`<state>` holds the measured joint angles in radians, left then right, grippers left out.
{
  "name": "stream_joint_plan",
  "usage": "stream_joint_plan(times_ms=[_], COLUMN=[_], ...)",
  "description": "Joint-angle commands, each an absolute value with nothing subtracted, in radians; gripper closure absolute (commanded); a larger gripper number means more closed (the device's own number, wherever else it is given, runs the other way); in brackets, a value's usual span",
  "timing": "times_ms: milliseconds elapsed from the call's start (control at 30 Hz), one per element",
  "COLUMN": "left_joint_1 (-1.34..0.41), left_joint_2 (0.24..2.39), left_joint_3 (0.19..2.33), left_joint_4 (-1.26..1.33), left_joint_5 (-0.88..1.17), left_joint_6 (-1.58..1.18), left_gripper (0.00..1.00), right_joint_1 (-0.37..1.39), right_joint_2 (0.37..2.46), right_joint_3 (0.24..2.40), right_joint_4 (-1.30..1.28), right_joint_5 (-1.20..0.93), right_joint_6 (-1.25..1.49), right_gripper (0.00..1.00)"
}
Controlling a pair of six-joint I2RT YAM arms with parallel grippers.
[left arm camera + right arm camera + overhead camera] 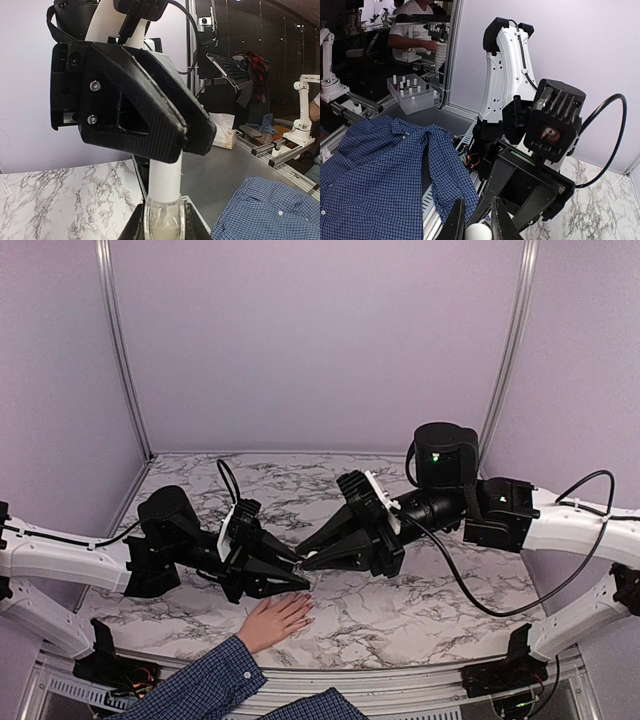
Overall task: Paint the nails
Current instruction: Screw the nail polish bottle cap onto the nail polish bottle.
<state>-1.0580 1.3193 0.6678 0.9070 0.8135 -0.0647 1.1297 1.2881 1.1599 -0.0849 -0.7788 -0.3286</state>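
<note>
A small glass nail polish bottle (163, 222) with pale liquid sits between the jaws of my left gripper (292, 571), which is shut on it. Its white cap (165, 176) points at my right gripper (308, 556), which is shut on that cap (479, 233). The two grippers meet tip to tip over the marble table, high above a light-skinned hand (272, 621) lying flat with a blue plaid sleeve (195, 687). The nails at its fingertips (303, 607) are too small to make out.
The marble tabletop (400, 605) is walled by lilac panels at the back and sides. A black cable (470, 590) loops off the right arm. Beyond the table's near edge lie a blue plaid shirt (365, 175) and a clear box of small bottles (410, 92).
</note>
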Motion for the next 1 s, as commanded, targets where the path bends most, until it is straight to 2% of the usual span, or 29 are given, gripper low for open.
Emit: stream_joint_plan(times_ms=[0,267,967], left_joint_1=[-1.056,-1.055,-1.056], left_joint_2=[1.302,1.263,1.223], left_joint_3=[0.684,0.654,0.619], left_joint_4=[0.923,0.923,0.963], left_joint_5=[0.781,0.659,0.256], left_joint_6=[-0.061,-0.014,0.05], left_gripper=[1.0,1.0,1.0], right_joint_1=[1.14,1.14,1.14], right_joint_2=[1.298,1.298,1.323], right_joint_3=[1.192,1.166,1.055], right_joint_4=[-0.104,-0.076,0.139], right_joint_5=[-0.771,-0.656,-0.197], right_joint_6=[-0.336,-0.315,-0.093], right_gripper=[0.93,1.0,1.0])
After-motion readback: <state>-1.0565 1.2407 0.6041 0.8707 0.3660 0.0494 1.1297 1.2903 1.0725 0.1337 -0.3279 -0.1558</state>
